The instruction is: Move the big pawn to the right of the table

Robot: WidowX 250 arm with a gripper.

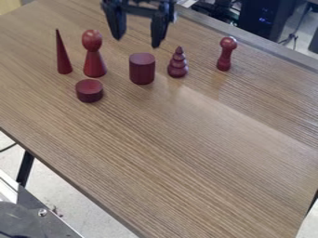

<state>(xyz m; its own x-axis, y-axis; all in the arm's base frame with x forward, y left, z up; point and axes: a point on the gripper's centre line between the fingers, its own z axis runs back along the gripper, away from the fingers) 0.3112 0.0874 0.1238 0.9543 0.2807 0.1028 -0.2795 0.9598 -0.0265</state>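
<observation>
The black gripper [138,41] hangs at the top of the camera view, its two fingers spread apart with nothing between them. It is above the back part of the wooden table [186,162]. Down and to the left of it, the big red pawn [94,56], with a round head on a cone-shaped body, stands upright on the table's left part. The gripper and this pawn are apart.
A thin cone [63,58] stands left of the pawn, and a short disc [89,91] lies in front. Rightward are a cylinder [142,69], a tiered piece [177,63] and a smaller pawn-like piece [225,54]. Dark equipment [266,21] is behind the table's back edge.
</observation>
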